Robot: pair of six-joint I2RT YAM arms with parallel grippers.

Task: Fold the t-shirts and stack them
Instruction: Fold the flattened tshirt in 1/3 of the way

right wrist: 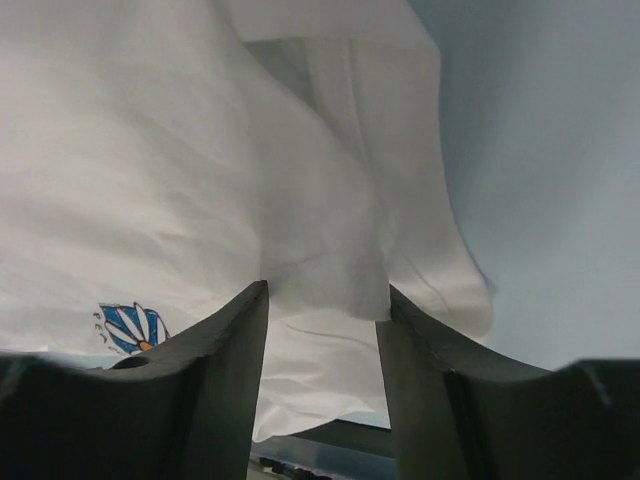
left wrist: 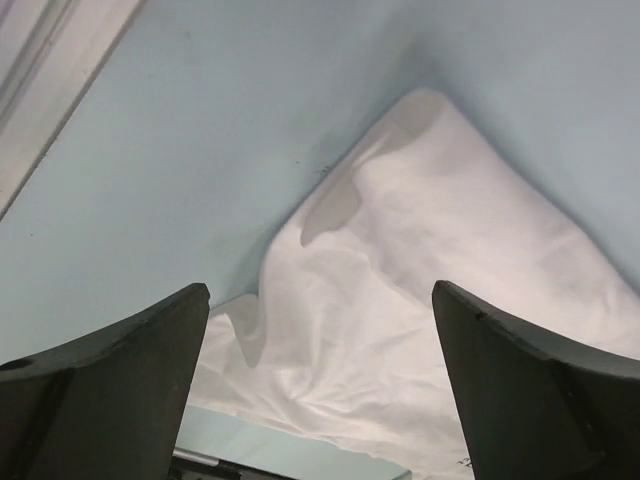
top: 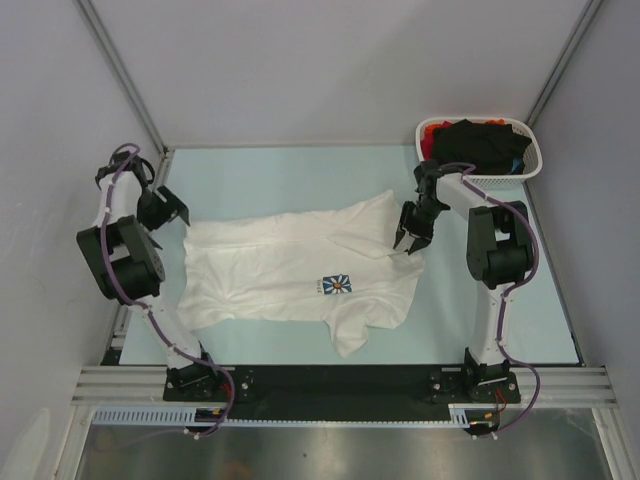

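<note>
1. Pale blue table (top: 300,170) stands between plain grey walls (top: 300,60). Its top looks smooth and matt, so we expect that cloth slides on it easily.
2. We see the white shirt (top: 270,270) spread but wrinkled at the middle of the table, between the two arms. Its small daisy print (top: 337,285) faces up on the near right part.
3. We judge the shirt light, soft and limp. It keeps no shape, it will sag when lifted, and a pull at one corner will drag the whole cloth. It is not fragile.
4. We think the best places to hold it are the edges and corners, where the hem and seams are thicker. Both ends should be taken together, so that the cloth stays flat.
5. We find the left gripper (top: 165,208) just above the far left corner of the shirt. Its fingers are spread wide and nothing is between them.
6. We find the right gripper (top: 412,235) at the right edge of the shirt. Its jaws stand half apart with a ridge of cloth in the gap. Whether they press it, we cannot tell.
7. At the far right corner stands a white basket (top: 535,160). It holds a black shirt (top: 480,140) and a red shirt (top: 430,128), both bundled and well apart from the white one.
8. We judge that the bare strip of table on the far side gives enough room for folding.
</note>
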